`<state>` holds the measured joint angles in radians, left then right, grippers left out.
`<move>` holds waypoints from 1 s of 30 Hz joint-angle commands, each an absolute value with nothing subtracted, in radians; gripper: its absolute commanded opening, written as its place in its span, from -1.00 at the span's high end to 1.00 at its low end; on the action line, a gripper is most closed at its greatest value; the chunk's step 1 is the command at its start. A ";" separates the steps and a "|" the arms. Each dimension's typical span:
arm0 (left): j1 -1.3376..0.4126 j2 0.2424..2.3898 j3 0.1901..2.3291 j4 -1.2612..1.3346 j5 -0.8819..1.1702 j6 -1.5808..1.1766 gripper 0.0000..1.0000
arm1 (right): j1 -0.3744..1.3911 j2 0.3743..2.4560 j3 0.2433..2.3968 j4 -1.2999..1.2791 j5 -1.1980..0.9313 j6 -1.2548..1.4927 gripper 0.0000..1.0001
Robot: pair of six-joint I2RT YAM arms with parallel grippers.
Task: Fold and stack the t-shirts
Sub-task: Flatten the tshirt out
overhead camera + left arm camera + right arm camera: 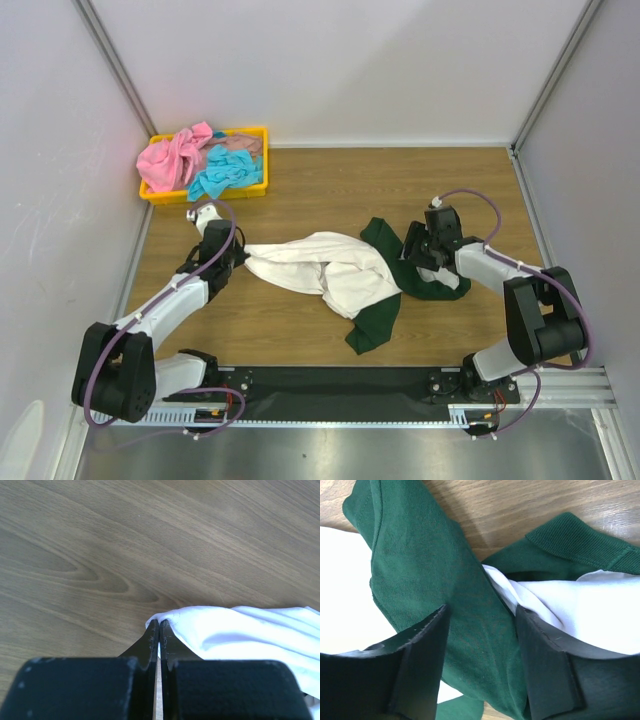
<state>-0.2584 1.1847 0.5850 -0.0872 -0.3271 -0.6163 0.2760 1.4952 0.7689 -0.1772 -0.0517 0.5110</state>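
A white t-shirt (pixel 335 272) with dark green sleeves lies crumpled in the middle of the wooden table. Its print is hidden. My left gripper (pixel 238 256) is at the shirt's left end, shut on the white hem (pixel 240 630), which bunches at the closed fingertips of the gripper (pixel 159 622). My right gripper (pixel 412 258) is low over the shirt's right side. In the right wrist view the gripper (pixel 482 612) stands open, its fingers either side of a fold of green sleeve (pixel 420 565), with white cloth (pixel 580 610) beside the right finger. A pink t-shirt (pixel 170 160) and a turquoise one (pixel 222 170) lie heaped in the tray.
A yellow plastic tray (pixel 200 196) stands at the back left corner against the wall. Grey walls close the table on the left, back and right. A green sleeve (pixel 375 320) trails toward the near edge, where a black rail holds both arm bases.
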 commanded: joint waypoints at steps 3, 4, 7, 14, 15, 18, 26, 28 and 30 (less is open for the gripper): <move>-0.250 1.177 0.609 -0.071 -0.331 -0.594 0.99 | 0.290 1.522 0.795 -0.143 -0.093 0.492 0.17; -0.250 1.172 0.609 -0.074 -0.334 -0.595 0.99 | 0.291 1.519 0.801 -0.140 -0.098 0.495 0.30; -0.250 1.164 0.624 -0.077 -0.347 -0.581 0.99 | 0.293 1.497 0.836 -0.149 -0.100 0.494 0.90; -0.247 1.129 0.702 -0.074 -0.380 -0.529 0.99 | 0.282 1.367 0.913 -0.121 -0.071 0.471 1.00; -0.247 1.123 0.725 -0.069 -0.382 -0.511 0.99 | 0.279 1.352 0.926 -0.115 -0.072 0.469 1.00; -0.241 1.114 0.787 -0.055 -0.384 -0.476 0.99 | 0.273 1.310 0.986 -0.107 -0.054 0.439 1.00; -0.242 1.083 0.854 -0.107 -0.359 -0.436 0.99 | 0.320 1.229 1.074 -0.195 -0.035 0.264 1.00; -0.241 1.074 0.833 -0.115 -0.351 -0.448 0.99 | 0.345 1.213 1.019 -0.189 -0.102 0.249 1.00; -0.241 1.072 0.809 -0.123 -0.344 -0.463 0.99 | 0.394 1.213 0.980 -0.181 -0.159 0.253 1.00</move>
<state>-0.2527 1.0958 0.8185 -0.1070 -0.3531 -0.4690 0.3401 1.2228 1.0252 -0.1650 -0.0673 0.3069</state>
